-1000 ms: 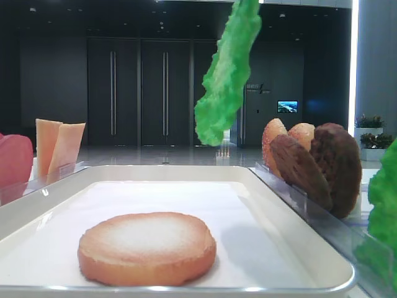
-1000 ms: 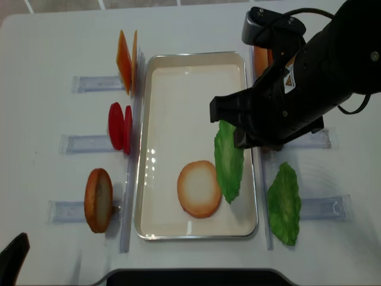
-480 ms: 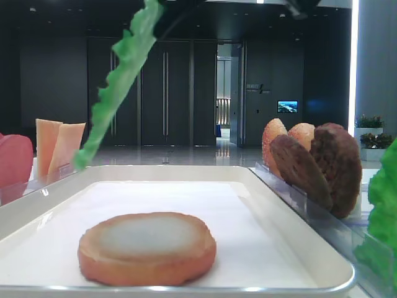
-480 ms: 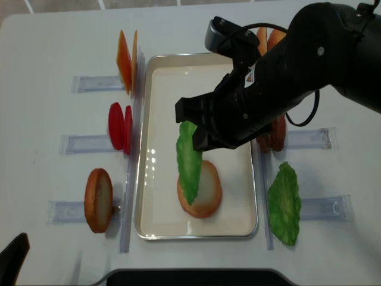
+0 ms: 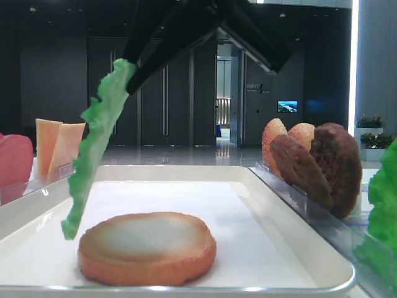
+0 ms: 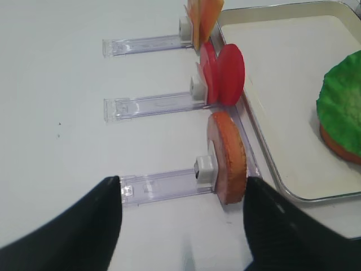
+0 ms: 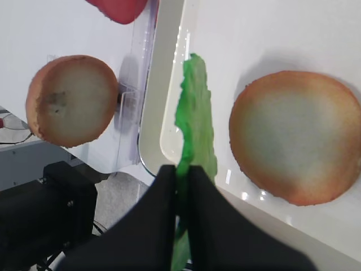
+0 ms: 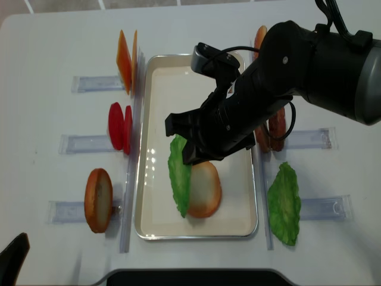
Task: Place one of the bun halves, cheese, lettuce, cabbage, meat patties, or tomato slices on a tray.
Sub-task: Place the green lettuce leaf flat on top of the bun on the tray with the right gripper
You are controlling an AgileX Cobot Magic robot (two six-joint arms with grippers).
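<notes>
- Two cheese slices (image 8: 126,59) stand on edge in a clear holder (image 8: 98,83), far off to the left of my right gripper (image 8: 186,136) and further up the table.
- Two tomato slices (image 8: 120,126) stand upright in the next holder, level with my gripper and well to its left — outside the tray's rim.
- One bun half (image 8: 99,199) stands on edge in the lowest left holder, down and to the left of my gripper; my left gripper (image 6: 180,226) hovers further down and to the left of it with its dark fingers spread apart, holding nothing.
- My right gripper is pinched tight on the top edge of a lettuce leaf (image 8: 179,176), which hangs below it over the white tray (image 8: 156,232); its lower tip sits just by the left edge of the bun half (image 8: 204,189) lying flat on the tray — whether they touch, I cannot tell.
- Right of my gripper, meat patties (image 8: 275,127) and more bun halves stand beyond the tray's rim.
- Another lettuce leaf (image 8: 284,204) lies further right, on the table.
</notes>
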